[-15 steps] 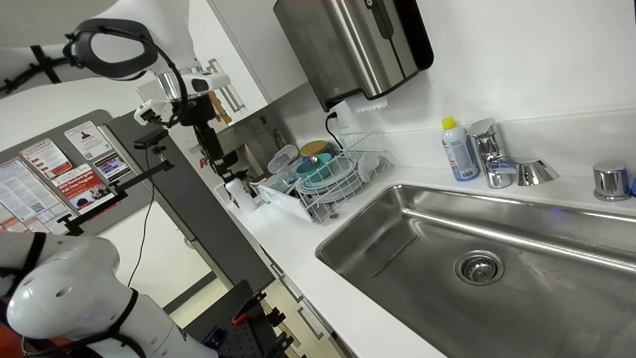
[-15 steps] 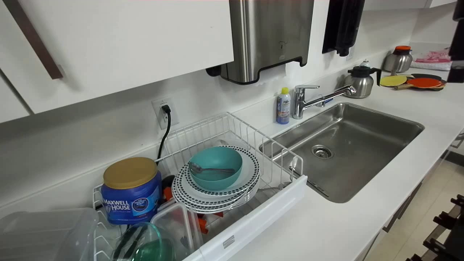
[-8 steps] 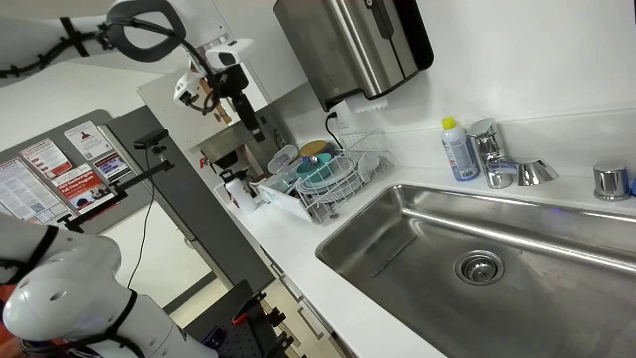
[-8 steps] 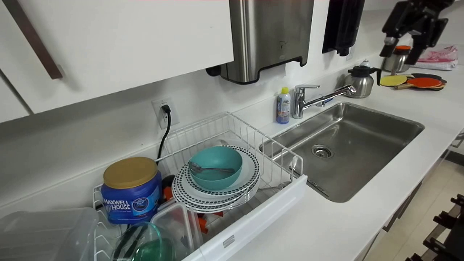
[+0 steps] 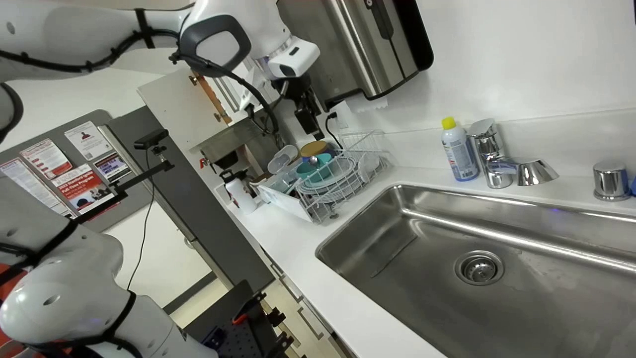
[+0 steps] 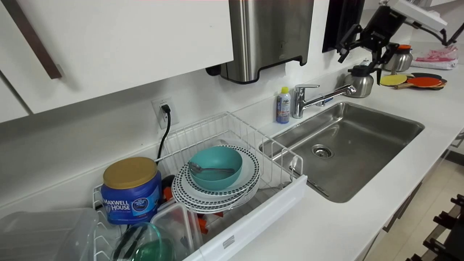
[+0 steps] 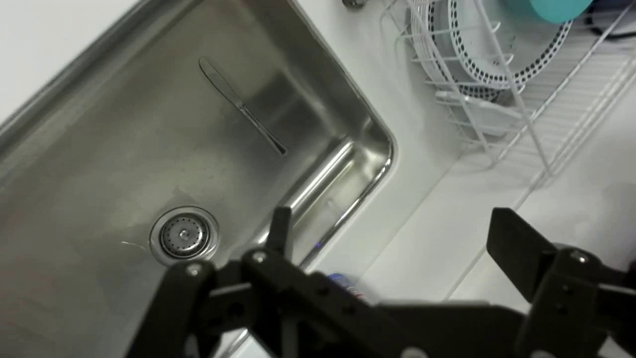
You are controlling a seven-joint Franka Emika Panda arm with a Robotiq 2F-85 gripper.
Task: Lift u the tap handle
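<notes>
The tap handle is the short chrome lever on top of the silver sink tap; it shows in both exterior views (image 5: 482,127) (image 6: 307,86). In an exterior view it lies level above the tap body (image 6: 298,105). The tap is hidden in the wrist view. My gripper shows in both exterior views (image 5: 316,133) (image 6: 360,69), in the air and apart from the tap. In the wrist view its black fingers (image 7: 391,215) are wide apart with nothing between them, above the counter beside the sink edge.
A blue bottle with a yellow cap (image 5: 459,151) stands close beside the tap. A chrome fitting (image 5: 611,181) stands on the sink's far side. A steel towel dispenser (image 5: 353,49) hangs above. A dish rack (image 6: 253,224) stands by the sink; a knife (image 7: 243,108) lies in the sink.
The arm has swung in toward the sink and tap, moving right in an exterior view. The gripper moved across both exterior views' counter area. The tap handle has not moved.
</notes>
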